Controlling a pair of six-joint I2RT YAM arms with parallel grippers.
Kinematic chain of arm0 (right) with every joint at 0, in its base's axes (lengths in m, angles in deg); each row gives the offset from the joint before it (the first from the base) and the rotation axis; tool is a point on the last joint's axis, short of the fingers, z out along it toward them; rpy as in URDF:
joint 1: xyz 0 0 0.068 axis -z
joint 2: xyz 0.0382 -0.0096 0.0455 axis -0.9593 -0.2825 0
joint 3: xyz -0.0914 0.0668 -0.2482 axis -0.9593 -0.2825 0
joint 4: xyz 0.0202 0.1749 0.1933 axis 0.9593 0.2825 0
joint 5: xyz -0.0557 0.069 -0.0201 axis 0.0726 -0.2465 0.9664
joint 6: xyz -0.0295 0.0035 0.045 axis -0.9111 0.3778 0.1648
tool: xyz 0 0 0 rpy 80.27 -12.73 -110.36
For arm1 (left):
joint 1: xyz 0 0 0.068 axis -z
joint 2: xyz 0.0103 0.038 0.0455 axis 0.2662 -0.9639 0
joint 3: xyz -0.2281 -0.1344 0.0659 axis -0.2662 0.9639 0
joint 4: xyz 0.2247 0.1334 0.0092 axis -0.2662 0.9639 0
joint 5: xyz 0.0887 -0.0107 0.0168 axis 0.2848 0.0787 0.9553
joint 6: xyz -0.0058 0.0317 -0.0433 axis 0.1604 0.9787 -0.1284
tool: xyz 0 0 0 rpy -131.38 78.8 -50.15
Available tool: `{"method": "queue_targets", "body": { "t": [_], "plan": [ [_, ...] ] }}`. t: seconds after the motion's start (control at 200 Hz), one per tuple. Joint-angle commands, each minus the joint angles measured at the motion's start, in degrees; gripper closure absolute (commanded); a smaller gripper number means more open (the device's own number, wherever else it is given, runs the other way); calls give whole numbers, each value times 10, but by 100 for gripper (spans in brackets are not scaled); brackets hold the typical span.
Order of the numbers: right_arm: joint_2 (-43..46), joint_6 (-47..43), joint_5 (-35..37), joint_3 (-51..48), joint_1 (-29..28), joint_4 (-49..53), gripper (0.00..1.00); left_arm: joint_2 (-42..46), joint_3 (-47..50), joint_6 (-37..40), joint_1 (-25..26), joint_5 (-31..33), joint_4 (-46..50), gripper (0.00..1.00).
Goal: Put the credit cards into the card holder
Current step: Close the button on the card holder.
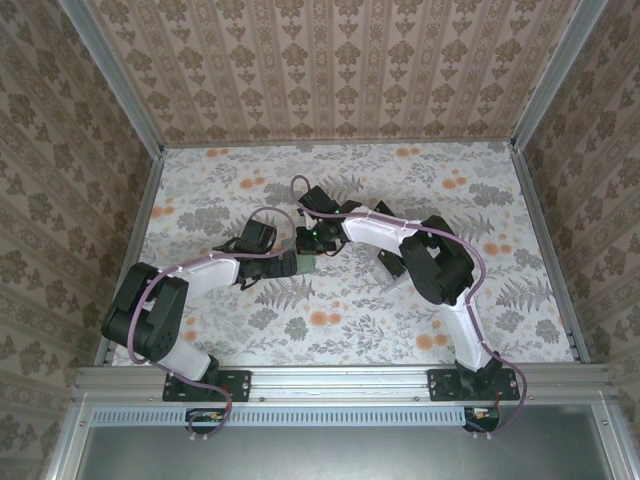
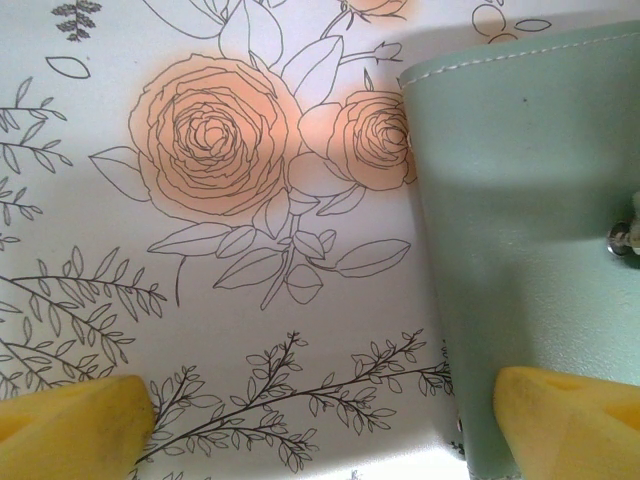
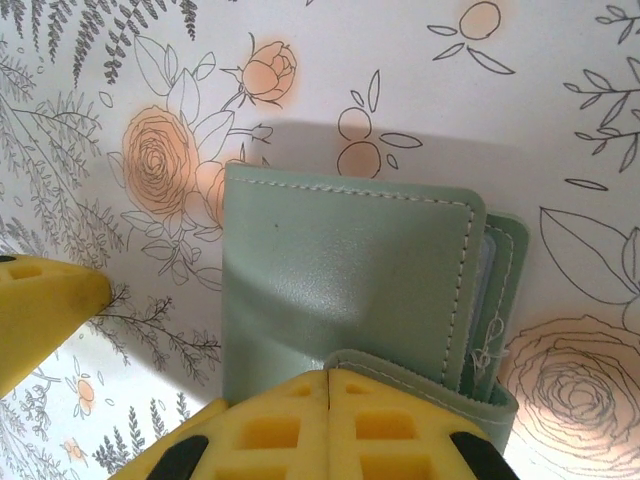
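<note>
**Card holder lay mid-table with both arms over it**

The sage-green card holder point(image 1: 299, 263) lay flat on the flower-printed table point(image 1: 400, 320), near its middle, where the two arms met above it. The right wrist view showed white stitching along its edges, a second green layer peeping out at its right side, and a flap point(image 3: 440, 385) curling up at its near corner. The right jaws were closed, with their two yellow fingertips point(image 3: 270, 430) pressed together at the holder's near edge, just beside that flap. Whether they pinched any of it could not be told. The left jaws stood wide open. In the left wrist view one yellow fingertip point(image 2: 70, 425) sat over bare table and the other fingertip point(image 2: 565, 420) over the holder's near corner, so the holder's left edge lay between them. A metal snap stud point(image 2: 622, 240) showed at that view's right edge.
</note>
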Motion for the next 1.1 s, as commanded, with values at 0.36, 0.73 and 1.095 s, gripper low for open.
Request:
{"method": "queue_targets", "body": {
  "t": [0.36,0.73,1.095],
  "plan": [
    [-42,-6,15,-8,-5,28,100,-38,32,-11,-4,-19,11,0],
    [-64,-24,63,-25,-1,63,100,130,58,-92,-53,4,18,0],
    [-92,-70,146,36,-8,192,100,185,49,-130,-79,28,56,0]
  ]
}}
